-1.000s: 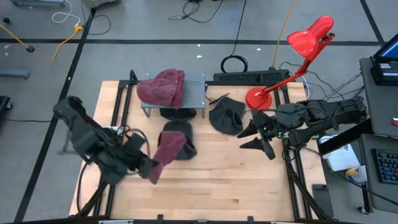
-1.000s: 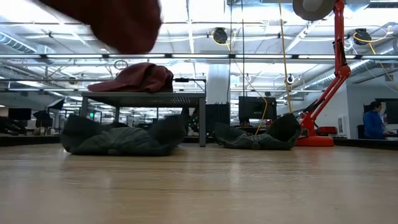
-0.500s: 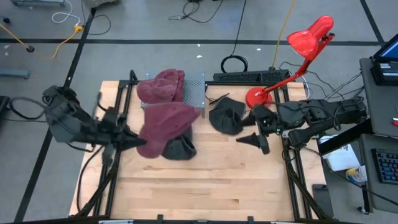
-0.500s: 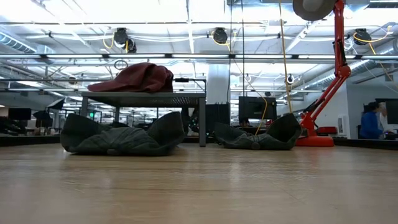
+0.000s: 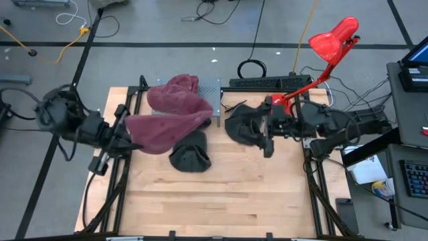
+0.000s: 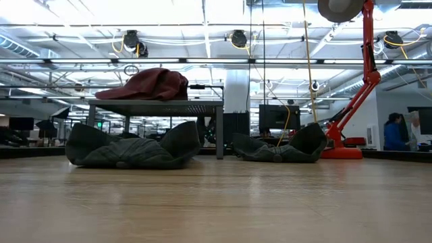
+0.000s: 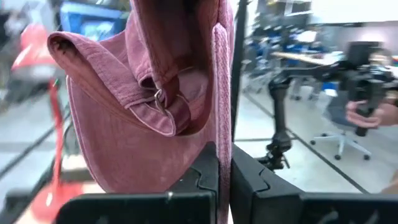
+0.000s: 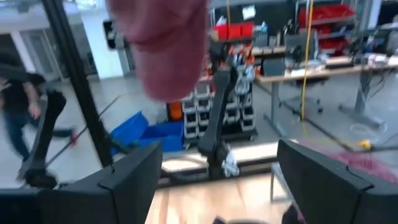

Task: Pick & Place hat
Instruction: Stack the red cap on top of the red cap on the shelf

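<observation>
While the left gripper (image 5: pixel 127 136) clamps its jaws on the edge of a maroon corduroy hat (image 5: pixel 168 127), the hat hangs raised above the wooden table (image 5: pixel 221 201), between a small grey metal rack (image 5: pixel 212 100) carrying another maroon hat (image 5: pixel 175 92) and a dark grey hat (image 5: pixel 189 157) lying below. The right gripper (image 5: pixel 267 131), jaws spread and empty, hovers high above a second dark grey hat (image 5: pixel 242 124) near the red desk lamp (image 5: pixel 321 53).

A wooden table (image 5: pixel 221 201) sits on a grey floor. At its far edge stands a red desk lamp (image 5: pixel 321 60) — base on the table, head raised. A long black box (image 5: pixel 257 83) lies beside it. Behind — a person (image 6: pixel 393 131) at a desk.
</observation>
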Robot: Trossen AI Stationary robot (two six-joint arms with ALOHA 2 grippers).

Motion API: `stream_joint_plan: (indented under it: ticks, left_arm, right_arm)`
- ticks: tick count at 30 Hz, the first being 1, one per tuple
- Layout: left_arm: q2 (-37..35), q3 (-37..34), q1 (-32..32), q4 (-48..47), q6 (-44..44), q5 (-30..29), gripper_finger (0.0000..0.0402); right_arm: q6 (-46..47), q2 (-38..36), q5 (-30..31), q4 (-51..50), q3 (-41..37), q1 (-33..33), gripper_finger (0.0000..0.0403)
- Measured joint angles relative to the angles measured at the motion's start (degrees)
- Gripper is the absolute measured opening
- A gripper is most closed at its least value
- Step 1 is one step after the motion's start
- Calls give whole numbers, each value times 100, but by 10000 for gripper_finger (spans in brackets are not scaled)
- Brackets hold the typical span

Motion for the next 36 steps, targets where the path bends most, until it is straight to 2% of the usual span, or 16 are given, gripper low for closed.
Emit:
stream_joint_plan:
  ticks: [3, 7, 11, 14, 20, 26, 32, 36]
  left_arm:
    - [-185, -243, 193, 458, 550, 576, 8]
    - [-432, -580, 630, 1001, 1092, 1485, 8]
    - [-541, -978, 1287, 1799, 1426, 2639, 8]
    - [-529, -1157, 1921, 2206, 1373, 3289, 8]
    - [-167, -1240, 3380, 3060, 899, 4702, 8]
    - [502, -1240, 4826, 4148, -134, 6167, 8]
    - [1344, -1240, 5765, 5594, -1087, 7065, 8]
    - [1868, -1240, 6175, 6658, -1781, 7473, 8]
  right_arm:
    - [-125, 196, -213, 539, 0, -167, 310]
    - [-175, 453, -857, 1292, 0, -452, 309]
    - [-214, 673, -1397, 1926, 0, -793, 309]
    - [-205, 758, -1809, 2274, 0, -1073, 309]
    - [383, 757, -2765, 2692, 0, -1808, 309]
    - [1030, 762, -3719, 2881, 0, -2613, 309]
    - [1738, 783, -4862, 3235, 0, -3211, 309]
    - [1931, 784, -5247, 3345, 0, -3413, 309]
